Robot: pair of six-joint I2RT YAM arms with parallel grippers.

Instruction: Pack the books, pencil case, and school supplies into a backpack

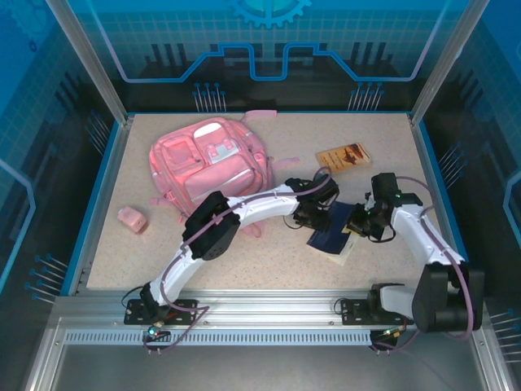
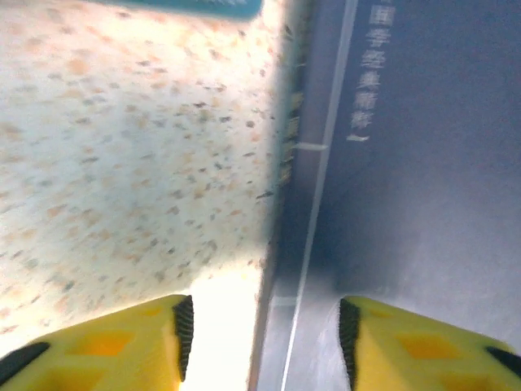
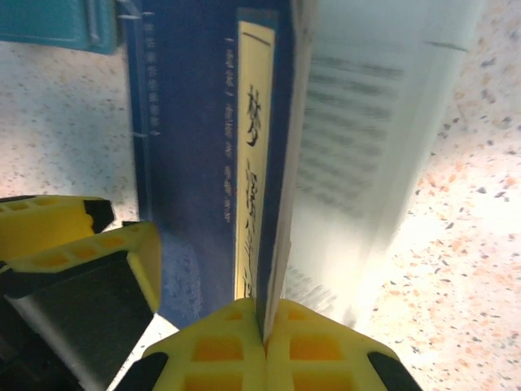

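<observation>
A dark navy book point(image 1: 332, 234) with a yellow label strip lies on the table between my two grippers. My right gripper point(image 3: 266, 330) is shut on the edge of its cover point(image 3: 187, 122), and white pages point(image 3: 358, 138) fan out beside it. My left gripper point(image 2: 264, 326) stands open astride the book's opposite edge point(image 2: 423, 163), one finger over the table and one over the cover. From above, the left gripper point(image 1: 312, 216) and right gripper point(image 1: 356, 227) face each other across the book. The pink backpack point(image 1: 210, 161) lies at the back left. A tan-orange book point(image 1: 343, 156) lies at the back right.
A small pink object point(image 1: 132, 218) sits at the left of the speckled table point(image 1: 285, 138). A teal flat piece point(image 3: 57, 24) lies just beyond the navy book; its edge point(image 2: 212, 6) tops the left wrist view. The left arm stretches across the middle of the table.
</observation>
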